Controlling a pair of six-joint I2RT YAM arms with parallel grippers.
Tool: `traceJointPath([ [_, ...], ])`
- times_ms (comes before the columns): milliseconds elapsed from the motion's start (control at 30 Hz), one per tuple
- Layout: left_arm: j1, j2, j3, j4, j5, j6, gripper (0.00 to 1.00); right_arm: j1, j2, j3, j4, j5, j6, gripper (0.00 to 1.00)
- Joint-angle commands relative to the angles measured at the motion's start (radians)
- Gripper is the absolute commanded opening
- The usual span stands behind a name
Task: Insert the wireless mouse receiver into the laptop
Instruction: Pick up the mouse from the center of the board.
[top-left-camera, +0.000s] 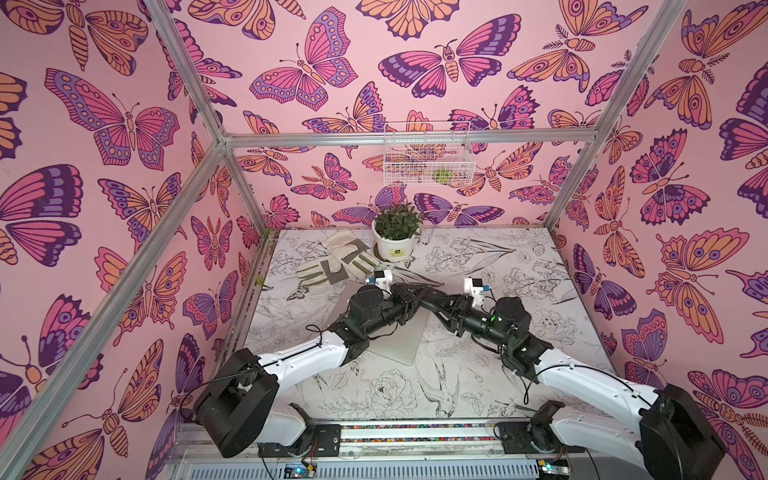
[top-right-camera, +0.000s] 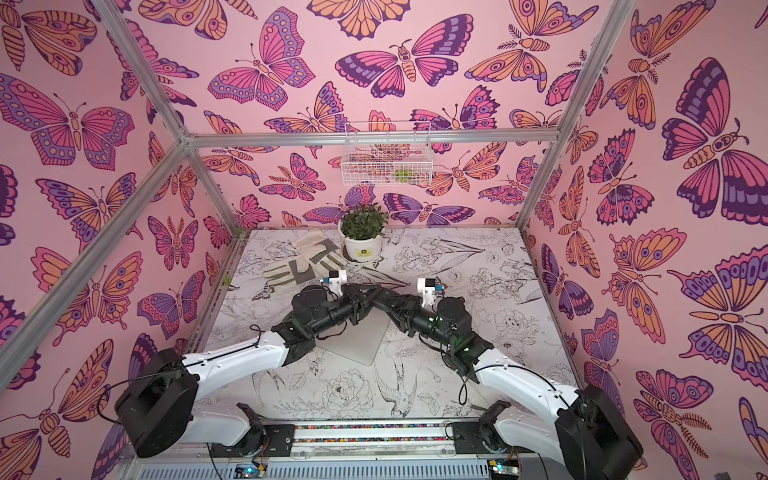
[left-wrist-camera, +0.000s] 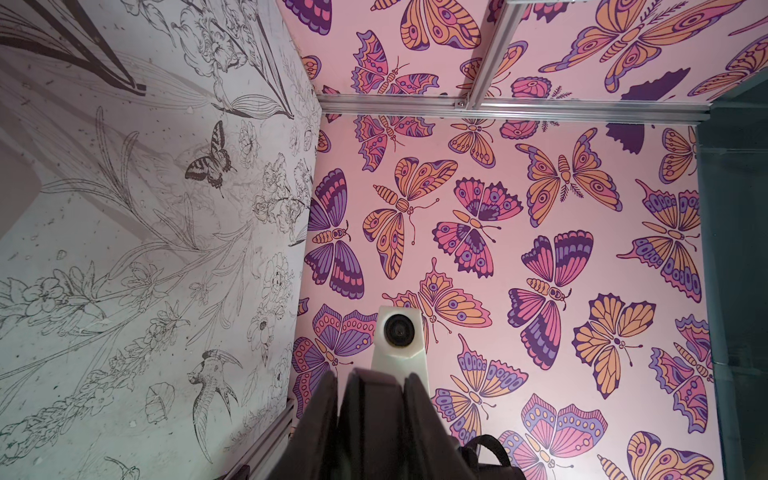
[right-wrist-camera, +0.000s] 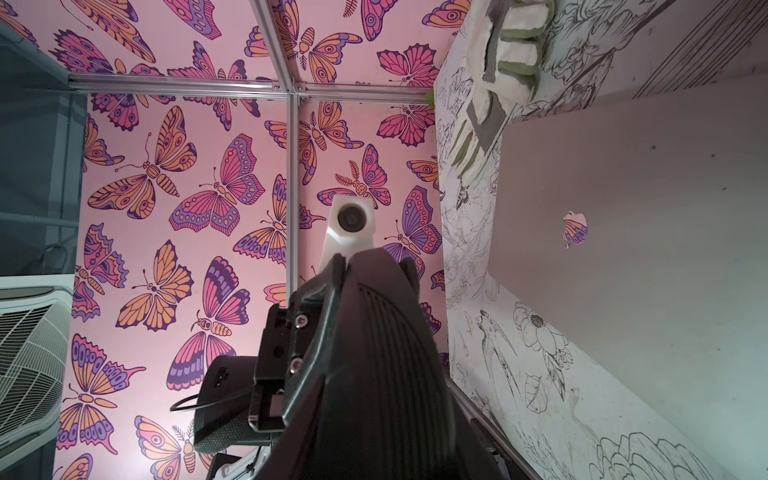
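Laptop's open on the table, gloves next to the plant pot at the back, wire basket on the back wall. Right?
One thing is off: the laptop is closed, lid and logo facing up, as the right wrist view shows. The rest holds: the gloves lie next to the plant pot at the back, and the basket hangs on the back wall.

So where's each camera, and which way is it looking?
Both top views: high at the front, looking down at the table; left arm and right arm show, over the laptop.
Left wrist: rides the left arm, faces the pink wall; left claw shows.
Right wrist: rides the right arm, sees the laptop and glove; right claw shows.
Shared: each wrist view shows the other's white camera.
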Motion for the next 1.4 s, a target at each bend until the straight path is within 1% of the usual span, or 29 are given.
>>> traceJointPath([
  [0,-0.003,-0.016,0.016,-0.008,0.006,0.02,0.0,0.005,-0.023,0.043,-0.01,0.019,-0.052,0.32],
  [33,-0.003,-0.017,0.02,-0.006,0.018,0.03,0.1,0.005,-0.026,0.047,-0.019,0.019,-0.058,0.31],
  [67,-0.003,-0.017,0.024,0.0,0.031,0.043,0.31,0.006,-0.032,0.05,-0.031,0.021,-0.066,0.31],
  [100,-0.003,-0.018,0.025,0.003,0.044,0.055,0.48,0.006,-0.038,0.054,-0.044,0.022,-0.074,0.3],
  [133,-0.001,-0.025,0.026,0.003,0.06,0.072,0.6,0.006,-0.049,0.058,-0.064,0.025,-0.087,0.3],
  [167,0.005,-0.034,0.025,-0.006,0.081,0.091,0.68,0.005,-0.061,0.064,-0.09,0.022,-0.105,0.3],
  [200,0.014,-0.043,0.029,-0.021,0.111,0.109,0.73,0.002,-0.074,0.072,-0.122,0.019,-0.124,0.29],
  [233,0.031,-0.055,0.035,-0.052,0.151,0.134,0.75,-0.001,-0.088,0.087,-0.178,0.008,-0.157,0.29],
  [333,0.106,-0.095,0.07,-0.201,0.316,0.228,0.77,-0.015,-0.121,0.163,-0.385,-0.061,-0.292,0.28],
  [400,0.155,-0.103,0.106,-0.335,0.427,0.334,0.77,-0.021,-0.135,0.21,-0.475,-0.13,-0.378,0.28],
  [433,0.177,-0.146,0.127,-0.402,0.489,0.407,0.77,-0.026,-0.136,0.234,-0.512,-0.181,-0.418,0.28],
  [467,0.199,-0.157,0.148,-0.471,0.538,0.471,0.76,-0.028,-0.136,0.256,-0.548,-0.229,-0.453,0.28],
  [500,0.216,-0.166,0.16,-0.501,0.585,0.517,0.76,-0.029,-0.134,0.274,-0.576,-0.267,-0.478,0.28],
  [567,0.246,-0.186,0.165,-0.499,0.679,0.564,0.75,-0.03,-0.131,0.302,-0.611,-0.35,-0.515,0.29],
  [633,0.257,-0.206,0.165,-0.46,0.735,0.574,0.75,-0.03,-0.132,0.31,-0.61,-0.4,-0.519,0.29],
  [733,0.254,-0.231,0.176,-0.405,0.789,0.578,0.74,-0.029,-0.133,0.314,-0.58,-0.455,-0.502,0.29],
  [833,0.251,-0.23,0.204,-0.404,0.86,0.604,0.74,-0.029,-0.128,0.316,-0.557,-0.481,-0.483,0.29],
  [867,0.251,-0.229,0.209,-0.407,0.874,0.61,0.74,-0.029,-0.124,0.315,-0.543,-0.485,-0.473,0.29],
  [1033,0.238,-0.247,0.183,-0.451,0.856,0.666,0.72,-0.03,-0.101,0.281,-0.433,-0.471,-0.38,0.29],
  [1100,0.23,-0.252,0.17,-0.463,0.856,0.687,0.72,-0.03,-0.096,0.273,-0.401,-0.463,-0.363,0.29],
  [1200,0.22,-0.256,0.166,-0.538,0.848,0.742,0.72,-0.029,-0.095,0.274,-0.395,-0.452,-0.355,0.29],
  [1367,0.19,-0.258,0.164,-0.551,0.818,0.739,0.71,-0.03,-0.09,0.274,-0.401,-0.442,-0.364,0.28],
])
